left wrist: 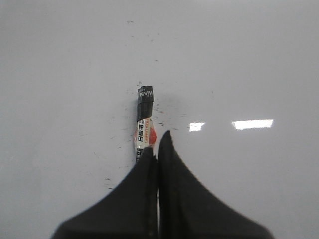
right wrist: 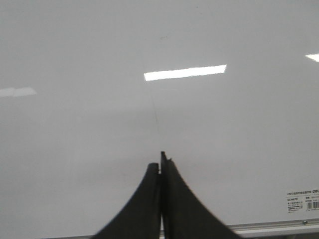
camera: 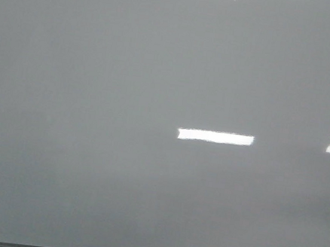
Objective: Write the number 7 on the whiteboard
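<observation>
Black-capped marker (left wrist: pixel 143 124) with white and red label, small barcode sticker (right wrist: pixel 303 199) near a frame edge

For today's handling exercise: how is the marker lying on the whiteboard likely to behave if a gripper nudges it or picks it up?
The marker looks like a slim round barrel, so a sideways nudge would probably roll it. The whiteboard is glossy, so it may also slide. It seems rigid and probably light, but the left gripper would need a firm pinch on the smooth barrel.

The front camera is looking straight over the whiteboard (camera: pixel 96 91), its frame edge running along the bottom. Each wrist camera is peering close past its own dark hand, left (left wrist: pixel 158 149) and right (right wrist: pixel 160 164), onto that same glossy board.
</observation>
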### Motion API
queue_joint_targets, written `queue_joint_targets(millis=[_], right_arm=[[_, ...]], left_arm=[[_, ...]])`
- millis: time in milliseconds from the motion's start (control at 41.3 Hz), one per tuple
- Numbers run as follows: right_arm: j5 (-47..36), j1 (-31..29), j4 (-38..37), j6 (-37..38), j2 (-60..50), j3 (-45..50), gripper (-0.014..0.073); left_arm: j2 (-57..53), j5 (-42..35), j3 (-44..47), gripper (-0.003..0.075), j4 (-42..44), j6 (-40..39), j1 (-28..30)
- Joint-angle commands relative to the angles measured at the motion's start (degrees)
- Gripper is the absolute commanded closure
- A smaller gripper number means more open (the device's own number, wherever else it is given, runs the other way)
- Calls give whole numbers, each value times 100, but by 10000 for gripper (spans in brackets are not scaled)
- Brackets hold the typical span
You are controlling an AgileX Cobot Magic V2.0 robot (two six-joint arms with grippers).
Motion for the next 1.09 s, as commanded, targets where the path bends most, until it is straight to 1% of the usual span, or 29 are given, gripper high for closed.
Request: queue_joint_targets(millis=[0, 799, 944, 1065], right_arm=[[-457, 17, -54, 8, -100, -19, 662], [-501, 17, -54, 8, -100, -19, 662], [-682, 17, -54, 8, -100, -25, 662], [-968, 17, -54, 8, -100, -39, 662]], left_arm=[[-81, -445, 21, 741, -55, -55, -31], [-81, -509, 21, 741, -55, -55, -31], [-81, -818, 21, 741, -55, -55, -31], [-81, -1241, 21, 741, -55, -55, -31]])
